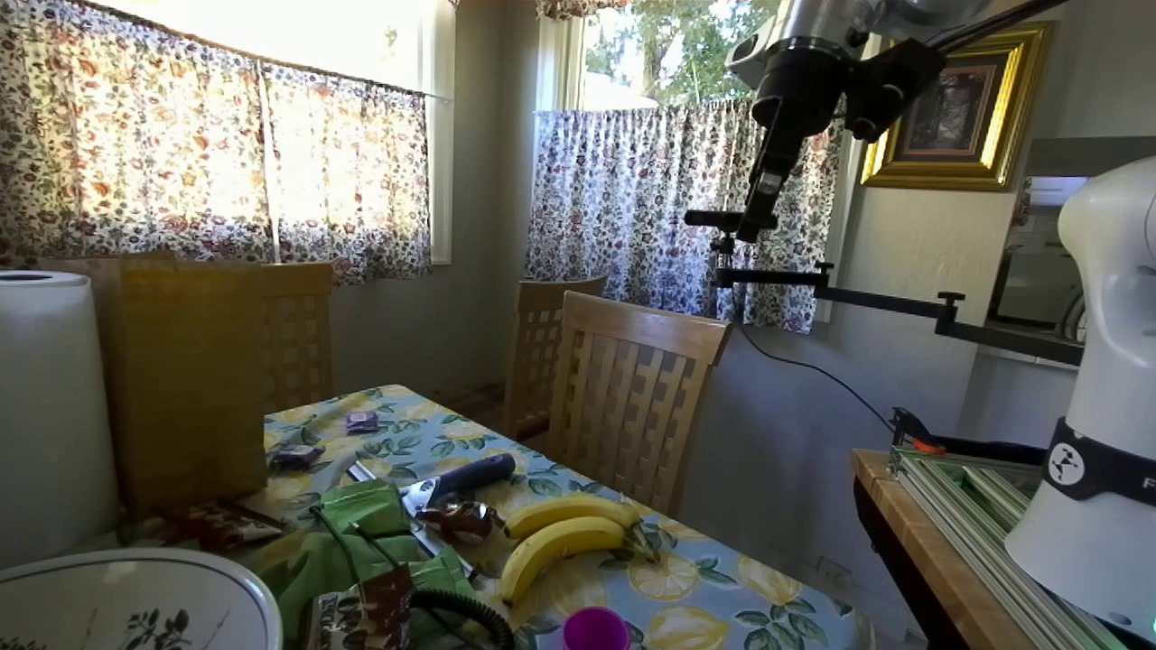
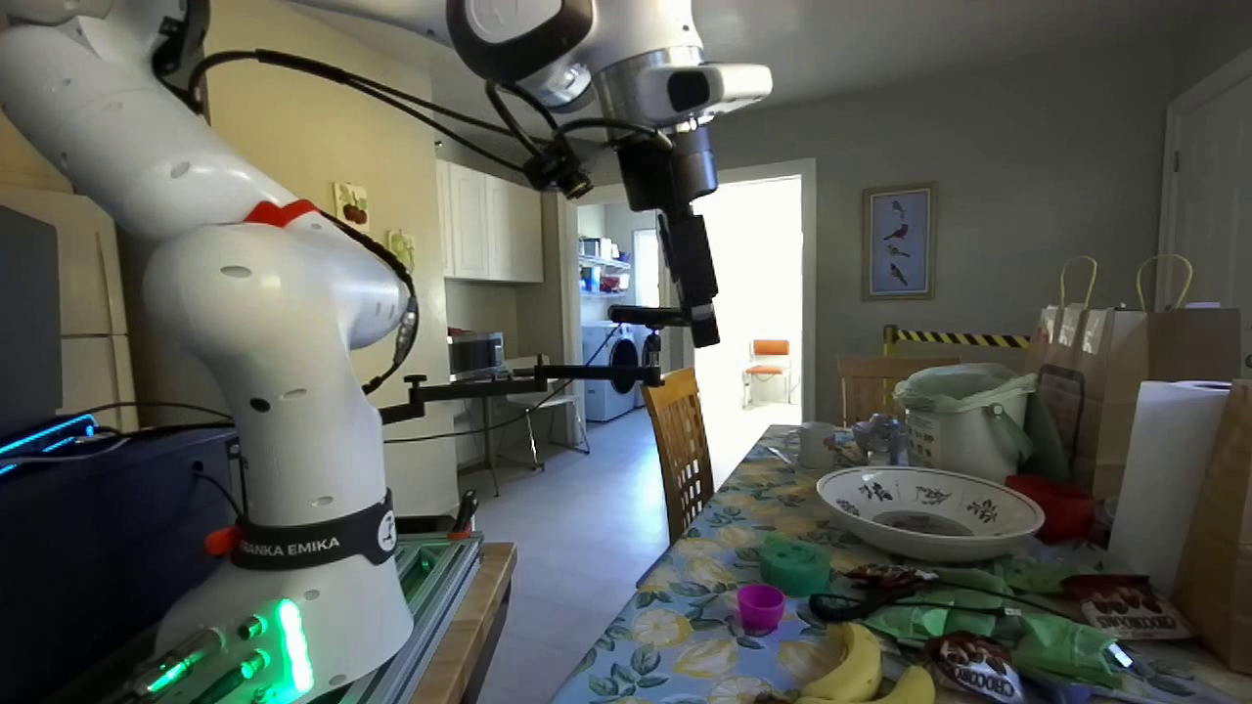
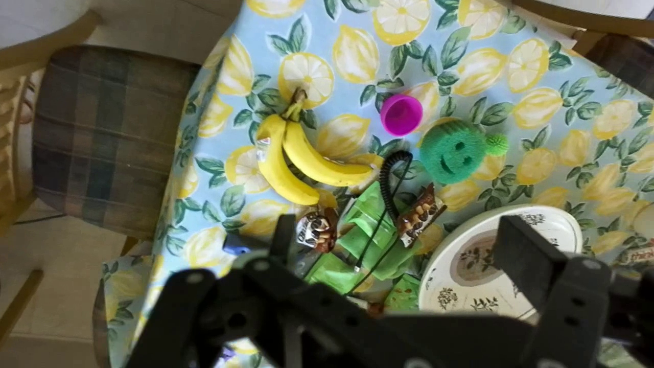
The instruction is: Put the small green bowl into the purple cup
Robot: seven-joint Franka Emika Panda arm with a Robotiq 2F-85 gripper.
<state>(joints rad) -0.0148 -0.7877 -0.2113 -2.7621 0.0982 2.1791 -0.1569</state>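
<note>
Pincer (image 3: 397, 237) released | purple cup (image 1: 596, 630) cropped in an exterior view | wrist view: white bowl (image 3: 447, 270) part-hidden

Claw (image 3: 400, 236): black. Below it, tablecloth (image 3: 353, 97) light blue, yellow lemons + green leaves; purple cup (image 3: 401, 115) plain magenta; bananas (image 3: 276, 158) yellow; smiley-faced sponge (image 3: 452, 153) teal-green; bristly ball (image 3: 496, 144) lime. Partly behind one claw finger in wrist view, serving bowl (image 3: 561, 229) cream, dark sprigs, tan centre. Far left of claw there, chair seat (image 3: 117, 138) dark plaid. Behind claw in an exterior view, curtain (image 1: 632, 190) whitish, dark + red floral.
</note>
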